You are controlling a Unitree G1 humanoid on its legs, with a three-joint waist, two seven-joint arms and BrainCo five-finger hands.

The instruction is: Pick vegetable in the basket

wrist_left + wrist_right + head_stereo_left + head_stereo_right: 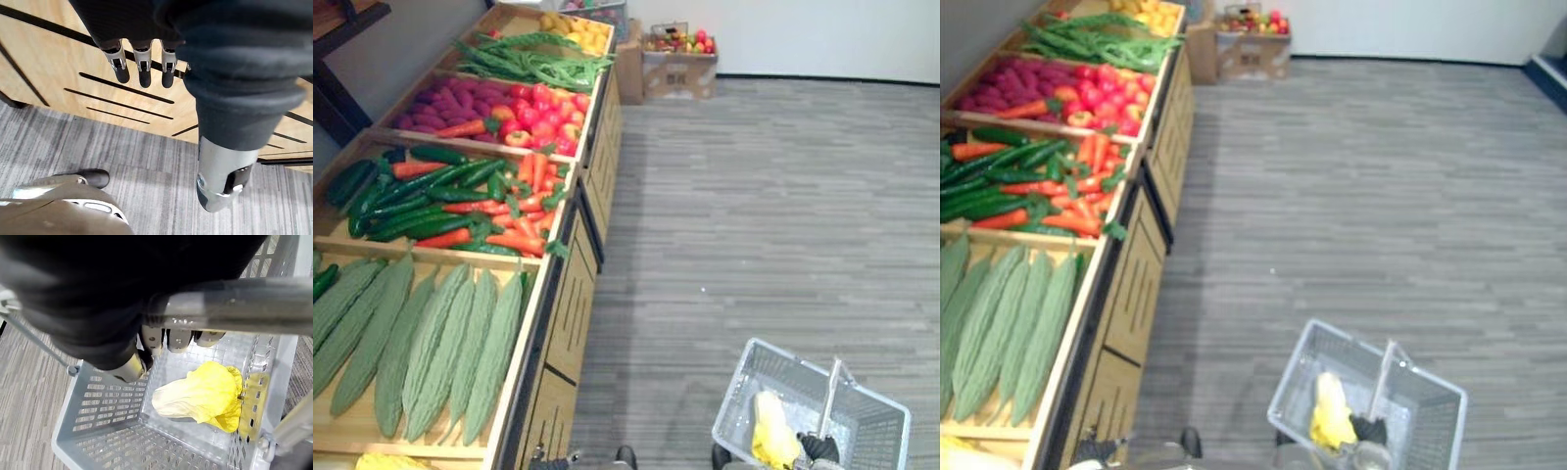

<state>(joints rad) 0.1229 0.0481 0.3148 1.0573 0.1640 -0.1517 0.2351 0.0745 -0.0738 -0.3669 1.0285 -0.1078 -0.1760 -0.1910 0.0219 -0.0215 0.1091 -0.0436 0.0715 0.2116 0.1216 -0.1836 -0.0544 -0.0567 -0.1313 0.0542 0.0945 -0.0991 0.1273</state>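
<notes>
Right wrist view: right hand (178, 339) clenched round handle (254, 308) of basket (107, 401), left hand (142, 73) hanging slack; cabbage (195, 396) lies in basket, judged light, leafy, bruisable, best cupped round its firm pale base.

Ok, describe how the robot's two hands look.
The left hand has silver fingers with dark rounded tips, a stout silver thumb, and a dark ribbed cover over its back and wrist. The right hand is alike: silver fingers under the same dark cover.
</notes>
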